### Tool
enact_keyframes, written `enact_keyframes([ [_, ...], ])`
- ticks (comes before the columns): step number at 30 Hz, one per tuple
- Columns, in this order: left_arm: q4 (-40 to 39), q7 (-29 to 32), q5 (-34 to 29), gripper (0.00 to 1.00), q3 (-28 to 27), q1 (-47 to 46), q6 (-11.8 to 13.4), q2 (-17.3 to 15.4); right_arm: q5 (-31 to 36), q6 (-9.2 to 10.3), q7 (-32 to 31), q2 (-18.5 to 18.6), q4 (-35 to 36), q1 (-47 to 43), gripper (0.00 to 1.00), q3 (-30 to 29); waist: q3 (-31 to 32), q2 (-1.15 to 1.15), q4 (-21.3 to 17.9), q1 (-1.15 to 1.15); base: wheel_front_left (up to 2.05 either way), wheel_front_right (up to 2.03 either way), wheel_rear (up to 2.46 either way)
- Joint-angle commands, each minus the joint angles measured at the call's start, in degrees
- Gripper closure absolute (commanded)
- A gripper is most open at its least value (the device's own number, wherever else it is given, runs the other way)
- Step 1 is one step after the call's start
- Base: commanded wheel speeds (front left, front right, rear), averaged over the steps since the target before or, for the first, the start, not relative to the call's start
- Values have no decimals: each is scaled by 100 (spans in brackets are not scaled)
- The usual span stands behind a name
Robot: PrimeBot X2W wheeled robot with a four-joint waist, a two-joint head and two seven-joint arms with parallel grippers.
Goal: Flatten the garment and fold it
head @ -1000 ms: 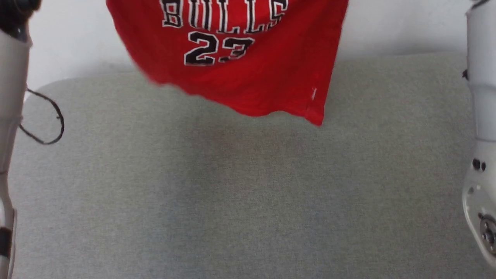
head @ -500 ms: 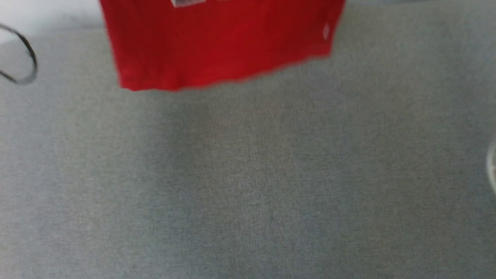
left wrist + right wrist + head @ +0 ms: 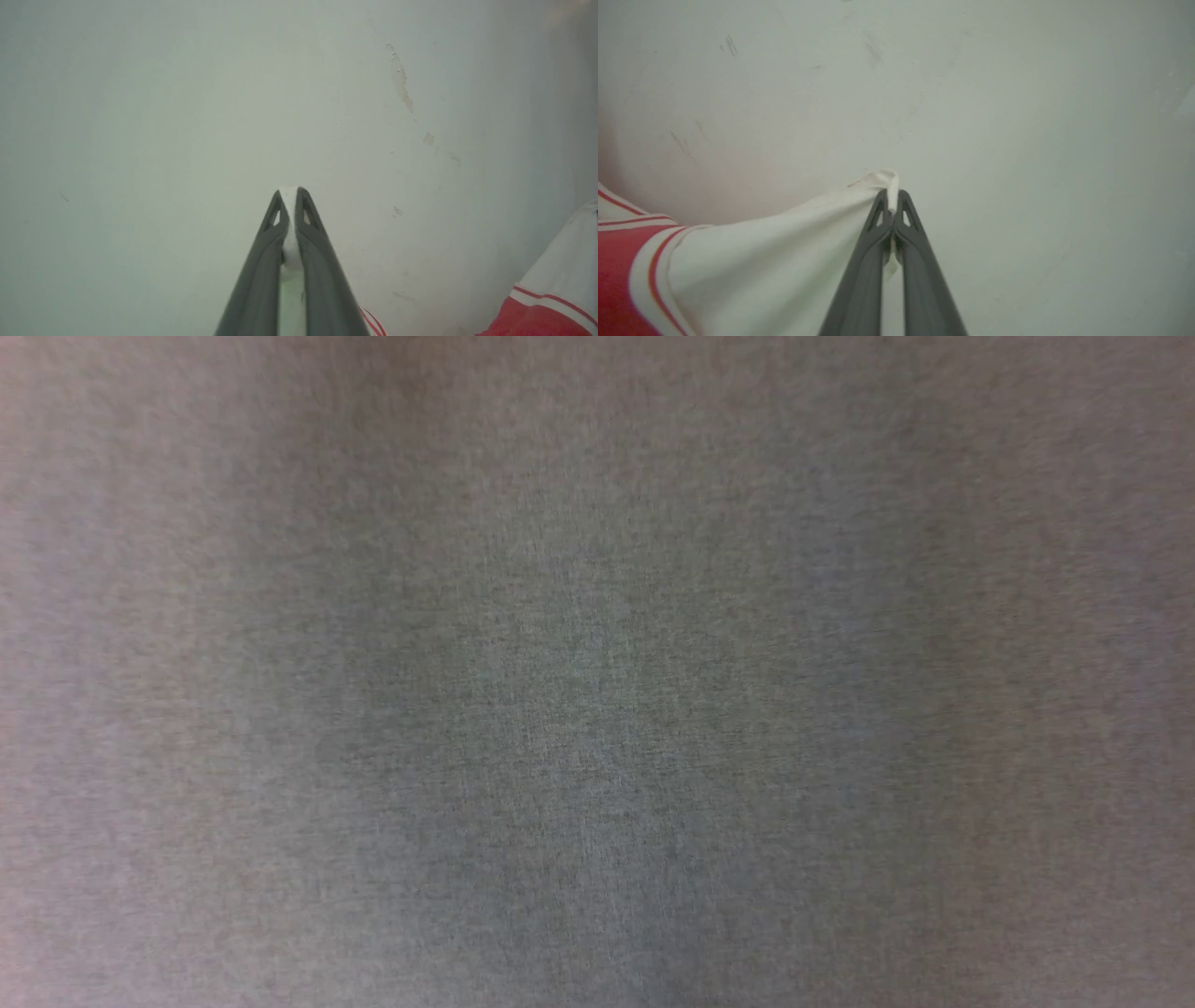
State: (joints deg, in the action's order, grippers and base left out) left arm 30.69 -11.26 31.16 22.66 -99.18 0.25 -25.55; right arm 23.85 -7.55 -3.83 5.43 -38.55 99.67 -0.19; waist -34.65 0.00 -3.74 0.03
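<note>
My left gripper point(image 3: 289, 191) is shut on a pinch of the garment's white cloth, which shows between its fingertips. More of the garment point(image 3: 556, 298), a white sleeve with red-white striped trim and red body, hangs at that view's lower right. My right gripper point(image 3: 891, 192) is shut on the edge of the garment's other white sleeve point(image 3: 784, 261), which stretches away to the lower left, where striped trim and red cloth point(image 3: 616, 280) begin. Both grippers point at a pale wall. The chest lettering is out of view.
The head view looks straight down on the grey fabric surface point(image 3: 597, 672). A pale wall with small scuffs point(image 3: 402, 84) stands behind both grippers point(image 3: 1017, 116).
The head camera has tilted down: the hanging red garment, the forearms and the cable loop slid up and out of the head view, leaving grey fabric.
</note>
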Motion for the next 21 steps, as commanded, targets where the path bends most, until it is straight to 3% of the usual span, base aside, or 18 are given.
enact_keyframes([
  [1,11,-105,-49,100,-8,-161,-86,28,93,6,87,64,36,168,100,-7,-732,0,74,-3,0,0,0],
  [11,-137,-370,-99,100,-397,-93,-415,87,717,6,762,403,306,328,100,103,-1380,0,185,-3,0,0,0],
  [21,-717,-373,-57,100,-1126,1261,-692,174,476,6,1417,403,173,-420,100,407,-1291,0,361,-3,0,0,0],
])
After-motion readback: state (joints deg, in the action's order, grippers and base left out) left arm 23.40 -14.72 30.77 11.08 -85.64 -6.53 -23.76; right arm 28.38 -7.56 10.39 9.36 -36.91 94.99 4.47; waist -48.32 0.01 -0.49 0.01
